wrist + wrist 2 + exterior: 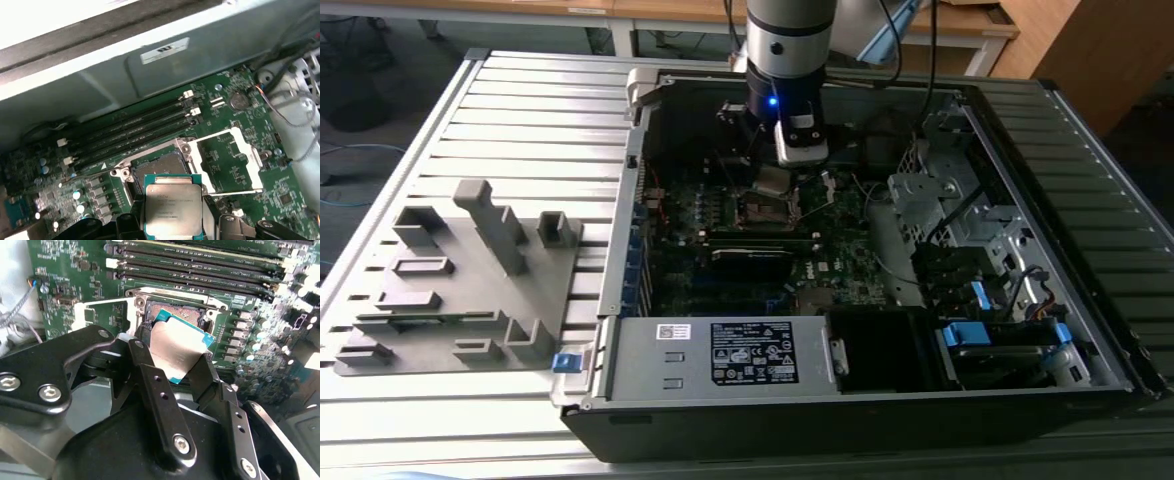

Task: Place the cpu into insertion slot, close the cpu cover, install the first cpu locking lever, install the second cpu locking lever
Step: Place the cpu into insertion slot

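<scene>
My gripper point(774, 178) is shut on the cpu point(176, 347), a flat silver-topped square chip with a green edge. Its black fingers point(150, 375) clamp two opposite sides of the chip. In the first wrist view the cpu point(172, 204) hangs just off the insertion slot point(161, 166), apart from it. The insertion slot point(172, 311) lies uncovered, a square socket with a thin metal rim. The cpu cover point(234, 152), a silvery frame with a cut-out middle, is swung open beside the slot. A thin lever rod point(235, 192) sticks out next to the cover.
Long black memory slots point(130, 132) run beside the socket. The labelled power supply box point(736, 352) sits at the case's near side. Drive bays and cables point(974, 260) fill the exterior view's right. A grey fixture tray point(454, 270) lies on the slatted table at the left.
</scene>
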Robot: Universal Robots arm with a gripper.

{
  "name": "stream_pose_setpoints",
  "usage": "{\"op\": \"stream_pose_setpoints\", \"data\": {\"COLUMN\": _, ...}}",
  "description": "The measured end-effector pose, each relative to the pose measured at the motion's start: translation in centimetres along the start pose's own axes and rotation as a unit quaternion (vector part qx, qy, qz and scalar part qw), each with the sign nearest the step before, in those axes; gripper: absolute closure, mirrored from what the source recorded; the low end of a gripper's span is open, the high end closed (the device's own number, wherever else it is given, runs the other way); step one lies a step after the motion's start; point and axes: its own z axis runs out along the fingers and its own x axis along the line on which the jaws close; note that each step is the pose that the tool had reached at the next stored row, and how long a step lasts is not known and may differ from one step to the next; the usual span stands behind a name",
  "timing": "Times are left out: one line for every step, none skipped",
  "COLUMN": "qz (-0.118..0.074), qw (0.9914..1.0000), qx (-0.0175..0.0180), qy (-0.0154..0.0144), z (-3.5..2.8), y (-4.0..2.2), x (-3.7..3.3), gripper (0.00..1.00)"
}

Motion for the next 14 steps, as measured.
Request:
{"op": "stream_pose_setpoints", "data": {"qz": 0.009, "qw": 0.99996, "qx": 0.0004, "qy": -0.0008, "z": 0.02, "y": 0.00, "x": 0.00, "gripper": 0.46}}
{"op": "stream_pose_setpoints", "data": {"qz": 0.018, "qw": 0.99984, "qx": 0.0008, "qy": -0.0017, "z": 0.03, "y": 0.00, "x": 0.00, "gripper": 0.46}}
{"op": "stream_pose_setpoints", "data": {"qz": 0.027, "qw": 0.99962, "qx": 0.0011, "qy": -0.0026, "z": 0.06, "y": -0.01, "x": 0.00, "gripper": 0.46}}
{"op": "stream_pose_setpoints", "data": {"qz": 0.036, "qw": 0.99934, "qx": 0.0015, "qy": -0.0034, "z": 0.07, "y": -0.01, "x": 0.00, "gripper": 0.46}}
{"op": "stream_pose_setpoints", "data": {"qz": 0.042, "qw": 0.99909, "qx": 0.0017, "qy": -0.0040, "z": 0.07, "y": -0.01, "x": 0.00, "gripper": 0.46}}
{"op": "stream_pose_setpoints", "data": {"qz": 0.043, "qw": 0.99906, "qx": 0.0018, "qy": -0.0040, "z": 0.07, "y": -0.01, "x": 0.00, "gripper": 0.46}}
{"op": "stream_pose_setpoints", "data": {"qz": 0.043, "qw": 0.99905, "qx": 0.0018, "qy": -0.0040, "z": 0.07, "y": -0.01, "x": 0.00, "gripper": 0.46}}
{"op": "stream_pose_setpoints", "data": {"qz": 0.043, "qw": 0.99905, "qx": 0.0018, "qy": -0.0041, "z": 0.07, "y": -0.01, "x": 0.00, "gripper": 0.46}}
{"op": "stream_pose_setpoints", "data": {"qz": 0.043, "qw": 0.99904, "qx": 0.0018, "qy": -0.0041, "z": 0.07, "y": -0.01, "x": 0.00, "gripper": 0.46}}
{"op": "stream_pose_setpoints", "data": {"qz": 0.043, "qw": 0.99904, "qx": 0.0018, "qy": -0.0041, "z": 0.07, "y": -0.01, "x": 0.00, "gripper": 0.46}}
{"op": "stream_pose_setpoints", "data": {"qz": 0.043, "qw": 0.99904, "qx": 0.0018, "qy": -0.0041, "z": 0.07, "y": -0.01, "x": 0.00, "gripper": 0.46}}
{"op": "stream_pose_setpoints", "data": {"qz": 0.043, "qw": 0.99904, "qx": 0.0018, "qy": -0.0041, "z": 0.07, "y": -0.01, "x": 0.00, "gripper": 0.46}}
{"op": "stream_pose_setpoints", "data": {"qz": 0.043, "qw": 0.99904, "qx": 0.0018, "qy": -0.0041, "z": 0.07, "y": -0.01, "x": 0.00, "gripper": 0.46}}
{"op": "stream_pose_setpoints", "data": {"qz": 0.044, "qw": 0.99904, "qx": 0.0018, "qy": -0.0041, "z": 0.07, "y": -0.01, "x": 0.00, "gripper": 0.46}}
